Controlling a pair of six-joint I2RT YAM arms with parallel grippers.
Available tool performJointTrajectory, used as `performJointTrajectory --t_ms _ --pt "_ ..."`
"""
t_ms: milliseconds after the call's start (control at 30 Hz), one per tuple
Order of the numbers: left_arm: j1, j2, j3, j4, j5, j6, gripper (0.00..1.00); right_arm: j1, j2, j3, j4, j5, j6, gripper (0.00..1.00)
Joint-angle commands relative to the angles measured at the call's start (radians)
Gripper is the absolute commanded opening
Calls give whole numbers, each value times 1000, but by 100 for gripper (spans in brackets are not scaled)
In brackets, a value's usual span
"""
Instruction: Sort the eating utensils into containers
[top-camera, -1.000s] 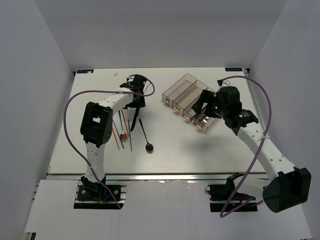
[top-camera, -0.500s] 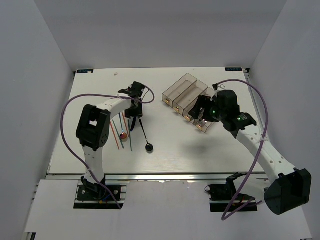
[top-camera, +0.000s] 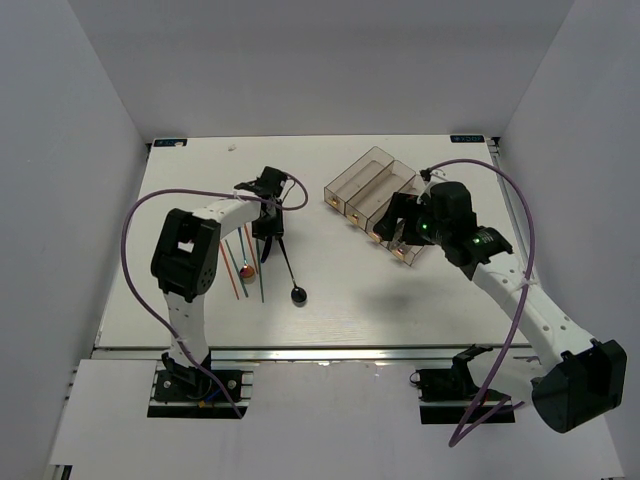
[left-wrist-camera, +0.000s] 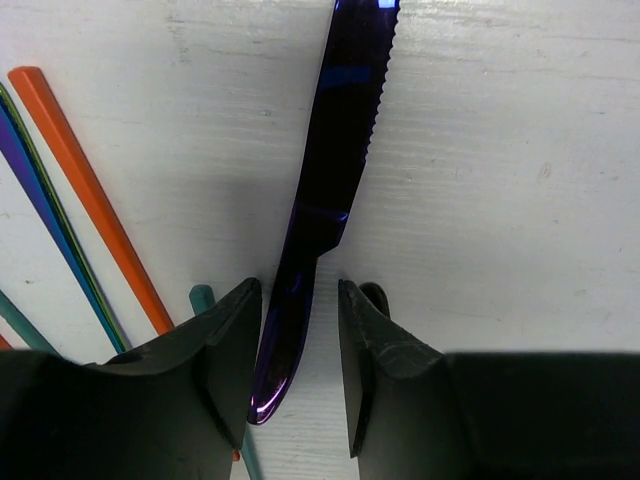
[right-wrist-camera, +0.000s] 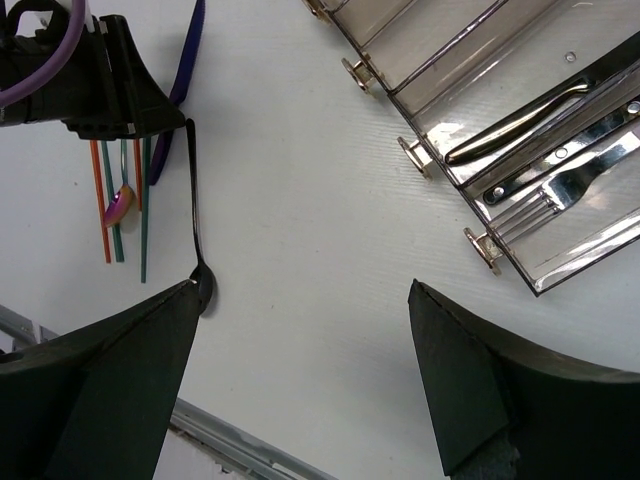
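Left of the middle of the worktop (top-camera: 340, 300), bare surface rightward, the left gripper (left-wrist-camera: 297, 300) stands parted astride the handle of the dark-blue serrated knife (left-wrist-camera: 335, 150); the right gripper (right-wrist-camera: 300, 290) gapes empty near smoky translucent bins (right-wrist-camera: 450, 40).

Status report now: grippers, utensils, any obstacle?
Left gripper open, fingers straddling dark-blue knife handle on table. Right gripper open, empty, near containers. Black spoon handle close by the knife.

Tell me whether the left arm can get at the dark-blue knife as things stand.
Probably yes. The left gripper is open, one finger on either side of the handle of the dark-blue knife, with nothing between them and it. The orange chopstick lies apart, off to one side.
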Motion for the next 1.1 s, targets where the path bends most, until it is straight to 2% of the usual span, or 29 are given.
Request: performJointTrajectory --t_ms 0,133,233,433,533,733,833,1067 --pt "9 -44 -38 30 28 -4 46 19 -5 48 -6 22 -13 89" --pt "9 -58 -81 50 23 -9 44 37 8 60 -8 36 -12 89" --pt "14 -49 -101 45 21 -13 38 58 18 69 -9 50 -7 89" --pt "14 -72 -155 59 32 -33 42 81 30 98 -9 60 1 89" --pt "12 -73 -170 56 46 -38 41 89 36 108 -9 57 7 89" --pt "14 -56 -236 81 101 -46 29 106 33 115 -3 54 21 89" --pt "14 -61 -267 96 112 -50 1 111 27 118 -3 54 24 89" --pt "11 -153 -259 127 121 -69 0 112 8 114 7 37 25 89"
